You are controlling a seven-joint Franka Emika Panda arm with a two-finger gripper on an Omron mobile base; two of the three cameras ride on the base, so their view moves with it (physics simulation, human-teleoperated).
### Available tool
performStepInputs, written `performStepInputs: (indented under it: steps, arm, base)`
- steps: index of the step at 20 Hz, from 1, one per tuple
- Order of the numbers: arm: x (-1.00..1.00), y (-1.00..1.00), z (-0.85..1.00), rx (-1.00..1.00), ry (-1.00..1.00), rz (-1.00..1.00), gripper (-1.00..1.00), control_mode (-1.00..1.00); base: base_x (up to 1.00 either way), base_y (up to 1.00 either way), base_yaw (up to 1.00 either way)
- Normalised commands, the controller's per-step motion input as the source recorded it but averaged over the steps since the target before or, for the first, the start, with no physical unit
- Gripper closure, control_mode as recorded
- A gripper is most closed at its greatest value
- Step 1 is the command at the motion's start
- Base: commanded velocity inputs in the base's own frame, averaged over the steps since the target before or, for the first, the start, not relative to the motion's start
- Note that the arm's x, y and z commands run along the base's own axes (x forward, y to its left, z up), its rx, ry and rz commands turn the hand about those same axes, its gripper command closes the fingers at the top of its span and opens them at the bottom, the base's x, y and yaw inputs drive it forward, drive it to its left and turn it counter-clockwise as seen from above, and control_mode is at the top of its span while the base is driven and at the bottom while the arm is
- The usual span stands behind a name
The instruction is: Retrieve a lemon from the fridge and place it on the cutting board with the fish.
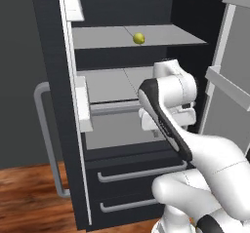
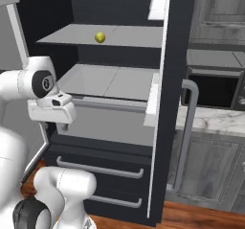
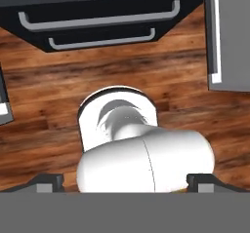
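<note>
Yellow against pale grey, the lemon (image 1: 139,38) sits alone on the upper shelf (image 1: 161,36) of the fridge (image 1: 53,105), close to the front edge. Both doors stand wide, so I have a clear way in. My gripper (image 3: 124,182) hangs low in front of the fridge, pointing down at the wooden floor (image 3: 44,125) near the drawers (image 3: 97,22), its tips spread far apart with nothing between them. I judge the reach to the lemon hasn't begun; the hand needs raising and turning first.
</note>
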Motion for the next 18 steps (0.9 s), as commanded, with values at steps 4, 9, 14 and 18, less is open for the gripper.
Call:
performStepInputs:
  steps: [4, 9, 14, 18]
  arm:
    - [-0.17, -0.13, 0.12, 0.21, -0.08, 0.00, -1.00, -1.00]
    - [-0.12, -0.11, 0.00, 0.00, 0.00, 0.00, -1.00, -1.00]
    - [0.00, -0.17, 0.00, -0.13, 0.00, 0.00, -1.00, -1.00]
    - [-0.24, -0.20, 0.01, -0.03, 0.00, 0.00, -1.00, -1.00]
  base:
    - [0.00, 0.00, 0.00]
    - [0.00, 0.00, 0.00]
    - [0.00, 0.00, 0.00]
    - [0.00, 0.00, 0.00]
